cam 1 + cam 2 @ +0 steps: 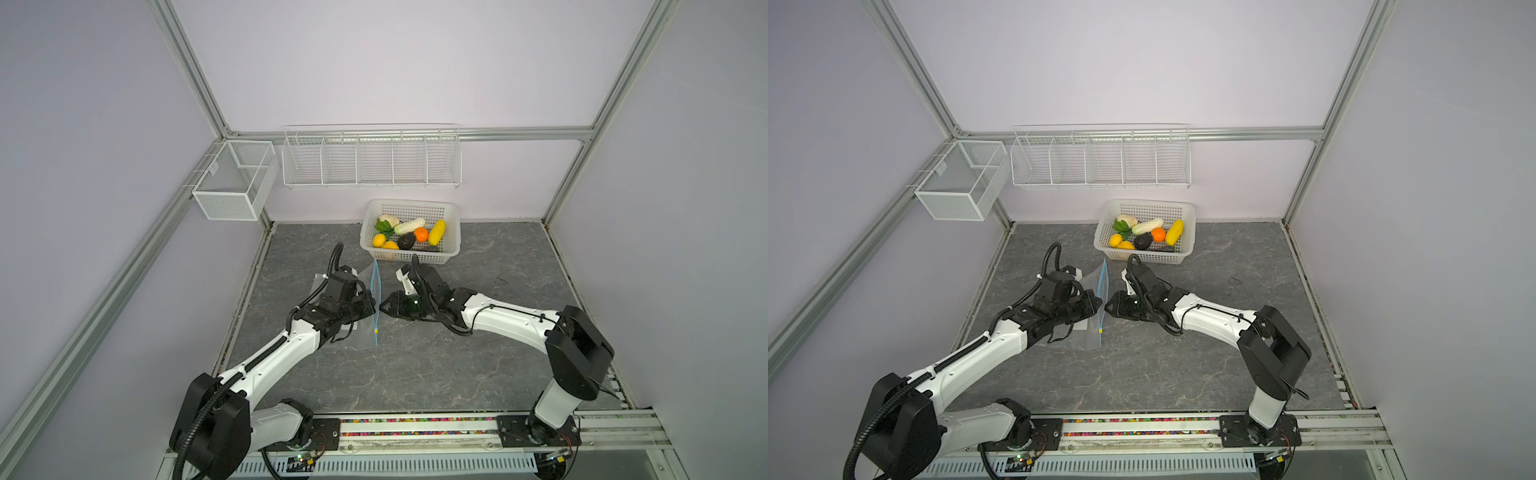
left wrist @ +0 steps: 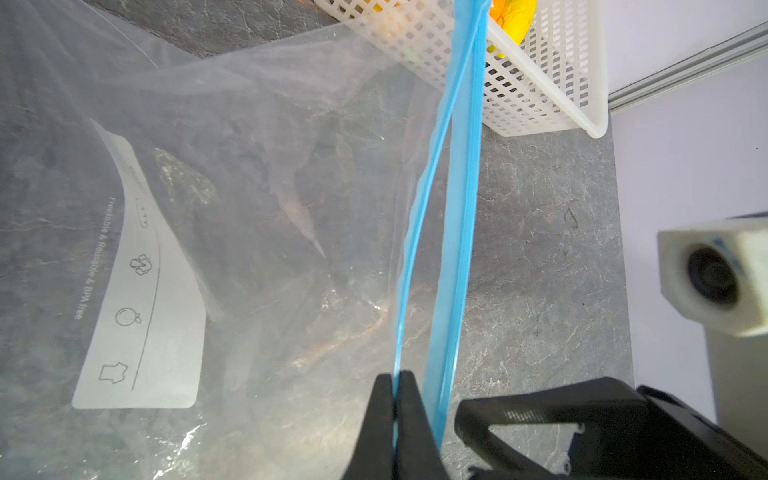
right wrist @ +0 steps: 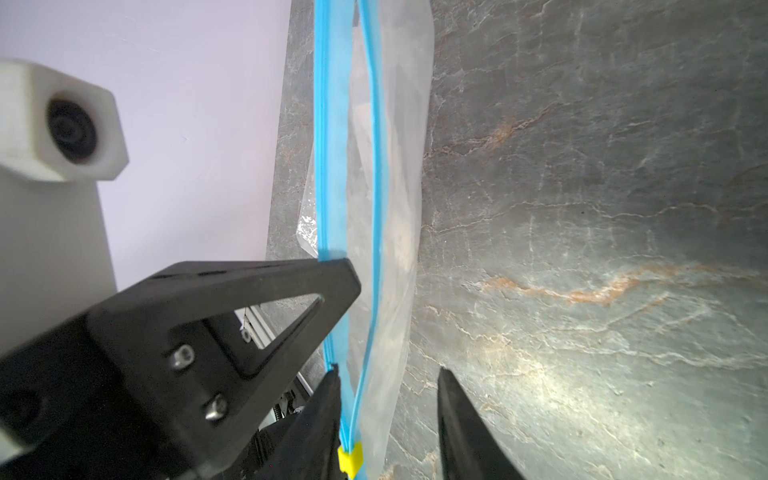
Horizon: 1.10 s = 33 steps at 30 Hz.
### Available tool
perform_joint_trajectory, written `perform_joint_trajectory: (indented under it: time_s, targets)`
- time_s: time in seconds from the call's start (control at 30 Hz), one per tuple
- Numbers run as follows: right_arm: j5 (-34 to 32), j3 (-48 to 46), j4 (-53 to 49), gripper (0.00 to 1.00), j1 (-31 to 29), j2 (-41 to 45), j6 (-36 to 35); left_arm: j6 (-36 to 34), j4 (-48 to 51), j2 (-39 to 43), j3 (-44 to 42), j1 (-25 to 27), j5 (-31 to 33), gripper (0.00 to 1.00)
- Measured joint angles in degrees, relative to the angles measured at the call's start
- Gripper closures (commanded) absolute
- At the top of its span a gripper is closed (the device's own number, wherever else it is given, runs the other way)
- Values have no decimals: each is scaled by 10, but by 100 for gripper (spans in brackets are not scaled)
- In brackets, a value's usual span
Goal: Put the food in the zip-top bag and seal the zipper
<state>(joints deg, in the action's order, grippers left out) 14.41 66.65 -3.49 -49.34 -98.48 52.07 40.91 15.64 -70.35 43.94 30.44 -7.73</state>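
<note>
The zip-top bag lies on the dark table, clear, with a white label. Its blue zipper is parted into two lips, and the yellow slider sits at the near end. My left gripper is shut on one lip and holds it up. My right gripper faces it, open, with its fingertips just short of the other lip. The food lies in the white basket.
The white perforated basket stands just behind the bag's far end, against the back wall. A white wire rack hangs on that wall and a mesh box on the left frame.
</note>
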Motion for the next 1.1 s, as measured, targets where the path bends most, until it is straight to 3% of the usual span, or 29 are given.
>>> perform_joint_trajectory:
  time_s: [0.53, 0.87, 1.1]
  targets:
    - [10, 27, -2, 73, -10, -44, 0, 0, 0, -2, 0, 0, 2, 99]
    - [19, 28, -4, 93, -10, -57, -1, -7, 10, 7, 1, 0, 17, 100]
    - [19, 28, -5, 93, -5, -57, 0, -16, 20, 38, 1, -5, 38, 100]
